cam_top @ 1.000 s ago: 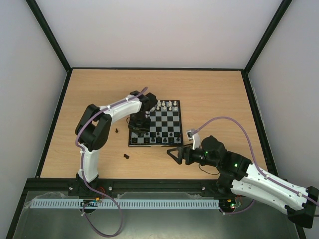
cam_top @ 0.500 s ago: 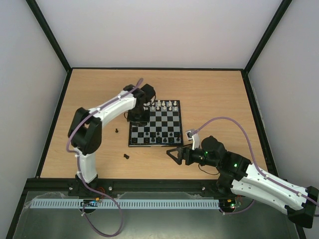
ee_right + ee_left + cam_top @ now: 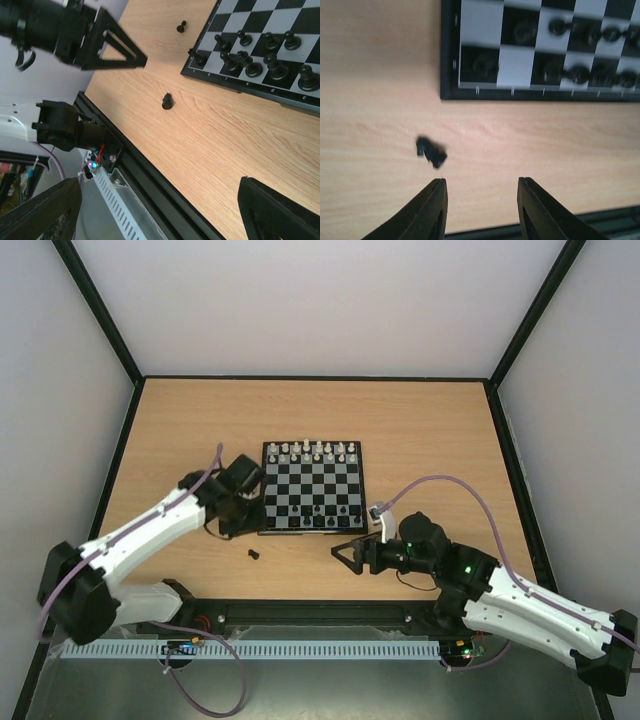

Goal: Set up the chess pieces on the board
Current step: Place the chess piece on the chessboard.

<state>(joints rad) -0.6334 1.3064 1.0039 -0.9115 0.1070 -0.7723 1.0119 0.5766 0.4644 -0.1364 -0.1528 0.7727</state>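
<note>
Left wrist shows 1 black chess piece just beyond the parted jaws.

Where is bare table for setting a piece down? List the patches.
Free: the wood of the table between the board and the back wall, and the far right corner beside the board. Crowded: the near strip, with a loose black piece, the left fingers and the right fingers.

The wooden table carries the board near its centre. A loose black piece lies off its near left corner; a second black piece beside its left edge
</note>
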